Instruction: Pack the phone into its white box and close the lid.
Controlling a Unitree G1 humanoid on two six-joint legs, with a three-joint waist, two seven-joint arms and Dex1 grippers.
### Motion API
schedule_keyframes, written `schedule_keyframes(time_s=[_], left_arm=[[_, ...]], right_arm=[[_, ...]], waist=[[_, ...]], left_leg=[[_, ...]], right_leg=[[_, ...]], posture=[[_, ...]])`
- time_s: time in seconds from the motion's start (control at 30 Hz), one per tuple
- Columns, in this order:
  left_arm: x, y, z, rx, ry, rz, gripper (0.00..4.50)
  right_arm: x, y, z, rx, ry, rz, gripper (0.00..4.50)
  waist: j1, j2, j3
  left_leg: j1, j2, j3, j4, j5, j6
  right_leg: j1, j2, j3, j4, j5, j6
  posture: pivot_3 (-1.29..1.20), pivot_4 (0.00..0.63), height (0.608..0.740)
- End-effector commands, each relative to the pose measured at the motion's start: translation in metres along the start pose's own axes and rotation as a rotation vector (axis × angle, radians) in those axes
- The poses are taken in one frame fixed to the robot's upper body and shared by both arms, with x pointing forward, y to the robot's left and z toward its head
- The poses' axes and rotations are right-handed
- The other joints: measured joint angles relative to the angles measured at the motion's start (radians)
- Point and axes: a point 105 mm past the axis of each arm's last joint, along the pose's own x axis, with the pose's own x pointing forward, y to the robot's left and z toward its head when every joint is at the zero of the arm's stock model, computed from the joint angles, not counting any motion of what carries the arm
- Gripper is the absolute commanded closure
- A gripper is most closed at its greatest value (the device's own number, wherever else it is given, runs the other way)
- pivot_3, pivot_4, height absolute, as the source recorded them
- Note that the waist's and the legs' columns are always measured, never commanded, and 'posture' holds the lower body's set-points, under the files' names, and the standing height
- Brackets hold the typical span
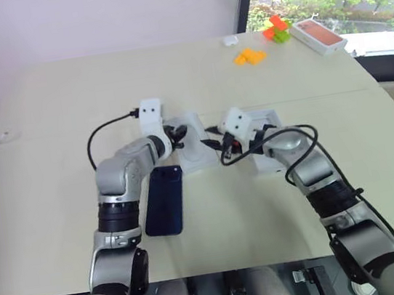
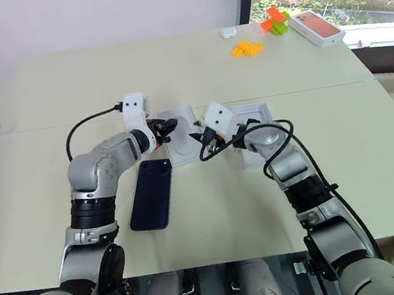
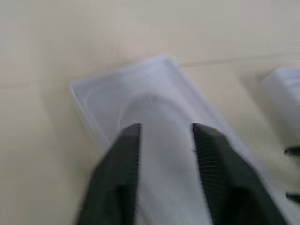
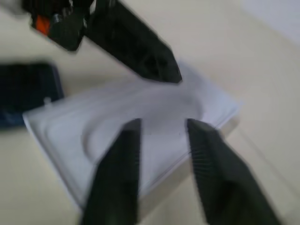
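At mid-counter, over the white box's lid, hovered with left pincer (image 3: 164, 131) and right pincer (image 4: 161, 124) both parted and empty, phone (image 2: 151, 194) flat alongside, unpacked; probably done placing the lid, then needing a phone grasp.

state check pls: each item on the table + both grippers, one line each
phone: flat on the table, dark back up, not packed.
white box's lid: oval recess facing up, on the table between both grippers.
white box: partly hidden behind the right arm; contents not visible.
box with orange-pink top: closed, at the far right corner.
left gripper: open, over the lid.
right gripper: open, over the lid.
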Motion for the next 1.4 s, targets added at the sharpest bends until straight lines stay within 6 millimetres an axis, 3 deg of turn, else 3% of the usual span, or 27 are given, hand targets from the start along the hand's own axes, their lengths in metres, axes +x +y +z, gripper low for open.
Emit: schedule_keyframes(time_s=[0.03, 0.07, 0.1, 0.2, 0.37, 0.47, 0.57, 0.7, 0.87, 1.1, 1.4], left_arm=[[-0.020, -0.009, 0.036, 0.005, -0.124, -0.077, 0.51], [-0.024, -0.008, 0.040, -0.005, -0.137, -0.092, 0.01], [-0.029, -0.005, 0.041, -0.005, -0.138, -0.090, 0.00], [-0.041, 0.008, 0.039, -0.008, -0.124, -0.077, 0.00], [-0.077, 0.044, 0.025, -0.173, -0.071, -0.043, 0.00], [-0.119, 0.062, 0.016, -0.327, 0.003, -0.128, 0.00], [-0.143, 0.072, 0.010, -0.341, 0.035, -0.147, 0.00], [-0.173, 0.079, -0.014, -0.381, 0.165, -0.177, 0.00], [-0.188, 0.075, -0.038, -0.378, 0.301, -0.175, 0.00], [-0.177, 0.063, -0.066, -0.367, 0.419, -0.168, 0.00], [-0.176, 0.059, -0.059, -0.340, 0.401, -0.177, 0.00]], right_arm=[[-0.007, -0.009, 0.030, -0.040, -0.098, -0.015, 1.05], [-0.008, -0.008, 0.031, -0.043, -0.099, -0.004, 0.52], [-0.010, -0.007, 0.032, -0.044, -0.103, 0.009, 0.04], [-0.015, -0.006, 0.034, -0.054, -0.110, 0.031, 0.04], [-0.024, 0.001, 0.038, -0.079, -0.101, 0.093, 0.04], [-0.032, 0.032, 0.038, -0.162, -0.093, 0.228, 0.86], [-0.030, 0.041, 0.043, -0.181, -0.126, 0.229, 2.44], [-0.023, 0.063, 0.032, -0.365, -0.109, 0.281, 4.45], [-0.018, 0.079, 0.018, -0.498, -0.101, 0.334, 4.45], [-0.012, 0.103, -0.012, -0.725, -0.081, 0.437, 4.45], [-0.014, 0.101, -0.019, -0.701, -0.073, 0.420, 4.45]], waist=[[0.000, 0.000, 0.000], [0.000, 0.000, 0.000], [0.000, 0.000, 0.000], [-0.002, 0.000, 0.000], [-0.006, 0.000, 0.000], [-0.005, -0.002, 0.001], [-0.019, -0.003, 0.002], [-0.017, -0.003, 0.002], [-0.009, -0.004, 0.002], [-0.002, -0.004, 0.002], [-0.001, -0.004, 0.002]], left_leg=[[0.000, 0.000, 0.000, 0.000, 0.000, 0.000], [0.000, 0.000, 0.000, 0.000, 0.000, 0.000], [0.000, 0.000, 0.000, 0.000, 0.000, 0.000], [0.000, 0.000, 0.000, 0.000, 0.000, 0.000], [0.000, 0.000, 0.000, -0.001, 0.000, 0.000], [0.000, 0.000, 0.000, -0.001, 0.000, 0.000], [0.000, 0.000, 0.000, -0.001, 0.000, 0.000], [0.001, 0.000, -0.001, -0.002, 0.000, 0.000], [0.000, -0.001, -0.001, -0.002, -0.001, 0.000], [0.000, -0.001, -0.001, -0.002, -0.001, 0.000], [0.000, -0.001, -0.001, -0.002, -0.001, 0.000]], right_leg=[[0.000, 0.000, 0.000, 0.000, 0.000, 0.000], [0.000, 0.000, 0.000, 0.000, 0.000, 0.000], [0.000, 0.000, 0.000, 0.000, 0.000, 0.000], [0.000, 0.000, 0.000, 0.000, -0.001, 0.001], [0.000, 0.000, 0.000, 0.000, -0.001, 0.001], [-0.001, 0.000, 0.000, 0.000, -0.002, 0.003], [-0.001, 0.000, 0.000, 0.000, -0.002, 0.004], [-0.001, 0.000, 0.000, 0.000, -0.003, 0.004], [-0.001, -0.002, 0.000, -0.001, -0.003, 0.003], [-0.001, -0.003, 0.000, -0.001, -0.003, 0.003], [-0.001, -0.002, 0.000, -0.001, -0.003, 0.003]], posture=[[0.00, 0.150, 0.737], [0.00, 0.150, 0.737], [0.00, 0.150, 0.737], [0.00, 0.150, 0.737], [0.00, 0.150, 0.737], [0.00, 0.150, 0.737], [0.00, 0.150, 0.737], [0.00, 0.150, 0.737], [0.00, 0.150, 0.737], [0.00, 0.150, 0.737], [0.00, 0.150, 0.737]])
